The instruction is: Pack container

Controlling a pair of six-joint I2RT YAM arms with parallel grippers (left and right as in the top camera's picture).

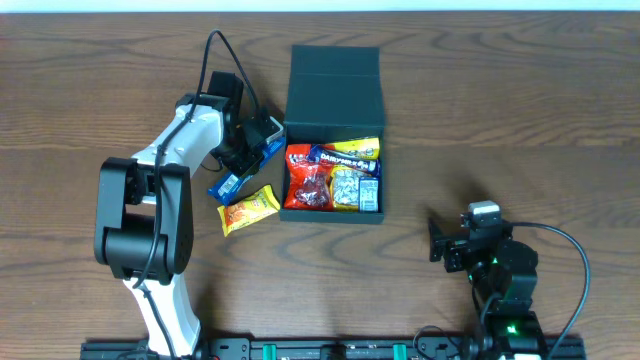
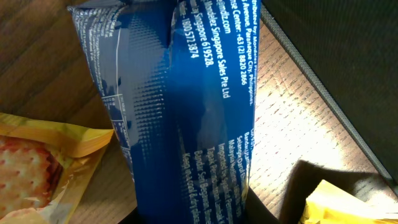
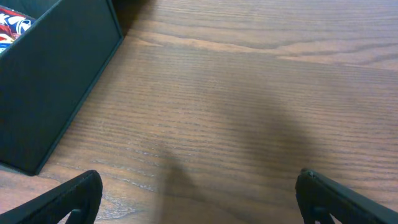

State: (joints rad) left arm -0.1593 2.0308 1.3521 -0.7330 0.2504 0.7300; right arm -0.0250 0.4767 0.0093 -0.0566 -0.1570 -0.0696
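The container (image 1: 334,110), a dark square box with its flap lid folded back, stands at the table's middle with several snack packets inside. Just left of it, my left gripper (image 1: 243,160) is shut on a blue snack packet (image 1: 232,181). In the left wrist view that blue packet (image 2: 186,118) fills the centre, pinched between the jaws of the left gripper (image 2: 199,214), with the container's wall (image 2: 336,56) to the right. A yellow cracker packet (image 1: 248,210) lies on the table below it. My right gripper (image 1: 445,248) stands open and empty over bare wood, right of the container (image 3: 56,81).
The yellow cracker packet (image 2: 31,168) lies just below the held packet. Bare wooden table (image 3: 249,93) stretches ahead of the right gripper (image 3: 199,193). The arms' base rail (image 1: 320,350) runs along the near edge.
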